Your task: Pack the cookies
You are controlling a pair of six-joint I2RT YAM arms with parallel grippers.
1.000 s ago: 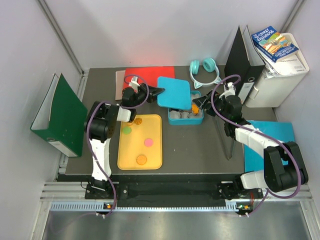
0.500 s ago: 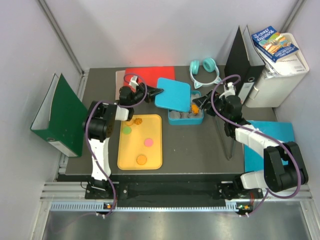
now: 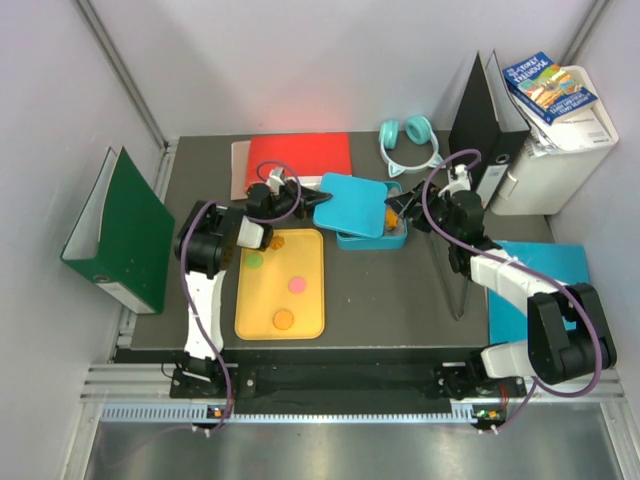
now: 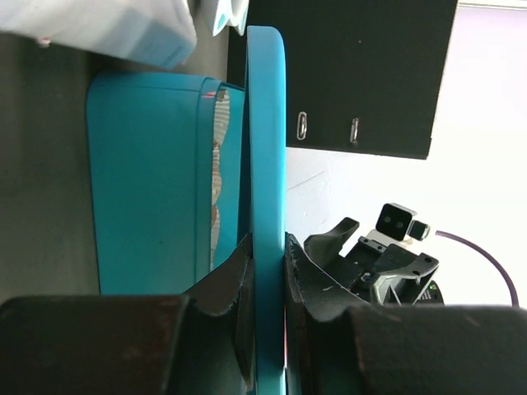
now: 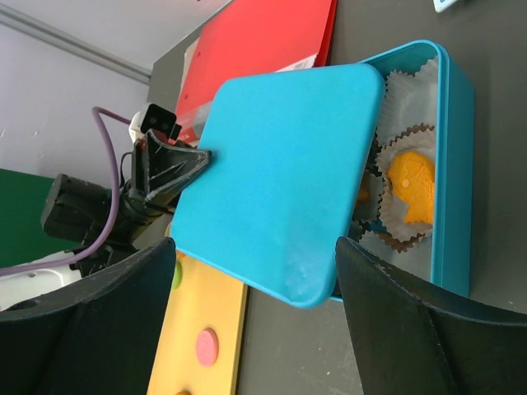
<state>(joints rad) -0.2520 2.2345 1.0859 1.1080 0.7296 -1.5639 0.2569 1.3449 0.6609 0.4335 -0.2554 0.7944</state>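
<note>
Cookies point(image 3: 296, 284): five loose on the yellow tray point(image 3: 265, 300), one orange in a paper cup point(image 5: 394, 216) inside the teal box point(image 3: 395, 240), possibly another hidden under the lid point(image 3: 352, 203). Left end effector point(image 3: 318, 192) pinched narrow on the lid's edge, holding it tilted over the box. Right end effector point(image 3: 397, 206) spread wide, empty, just beside the box's right end.
</note>
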